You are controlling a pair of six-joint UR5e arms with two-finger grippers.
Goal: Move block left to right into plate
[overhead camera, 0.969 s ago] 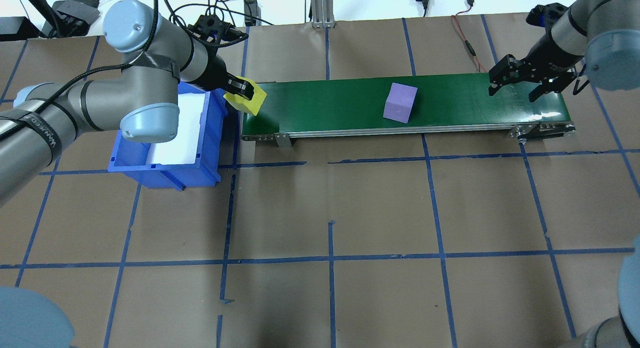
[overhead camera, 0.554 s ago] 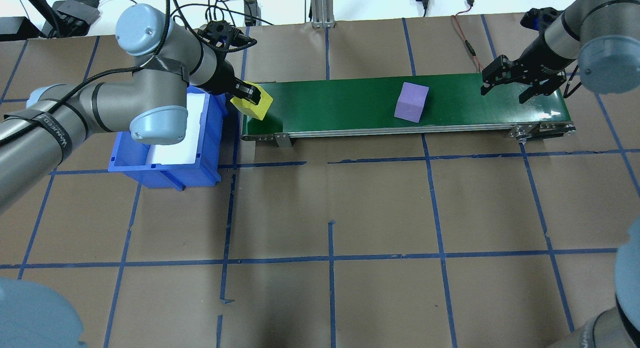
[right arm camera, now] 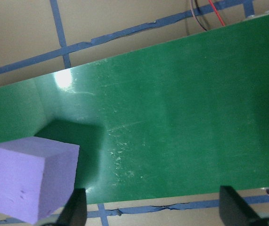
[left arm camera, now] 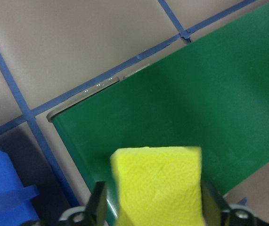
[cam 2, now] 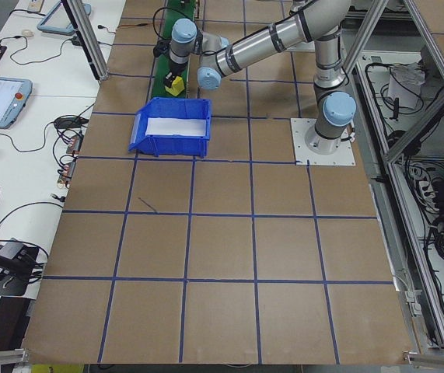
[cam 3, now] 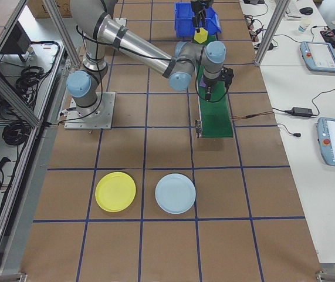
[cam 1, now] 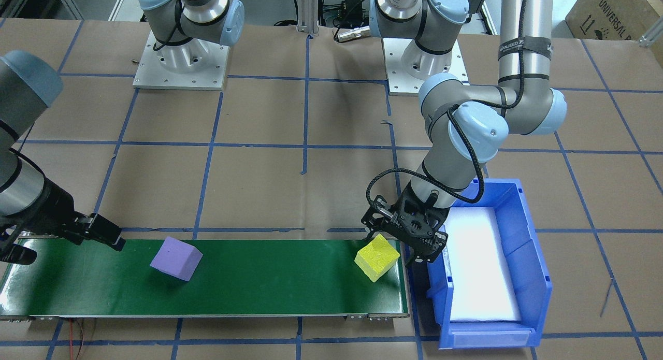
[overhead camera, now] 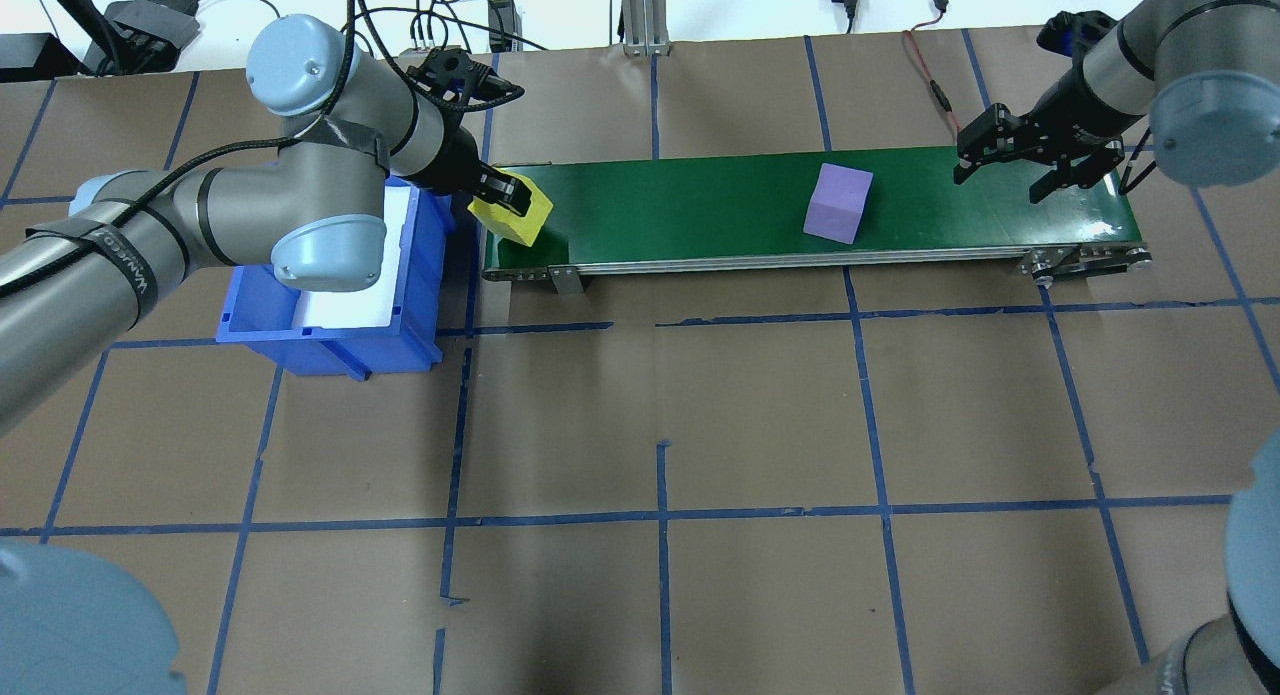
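A yellow block (overhead camera: 512, 215) is being released by the left claw (overhead camera: 503, 191) at the belt's (overhead camera: 700, 210) left end. The right claw (overhead camera: 1035, 165), spread empty, is being held ahead of the purple block (overhead camera: 838, 204). Next: pickup toward the yellow plate (cam 3: 115, 191).

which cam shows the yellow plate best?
Exterior right: only there is the round bright-yellow plastic plate visible, whole and unobstructed on the table beside a pale blue round plate. Every other view misses it entirely.

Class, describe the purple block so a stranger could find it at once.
Find the long green conveyor belt across the table. The purple block sits loose on it, nearer the open right gripper. The only other block, the yellow block, is loose between the left gripper's fingers.
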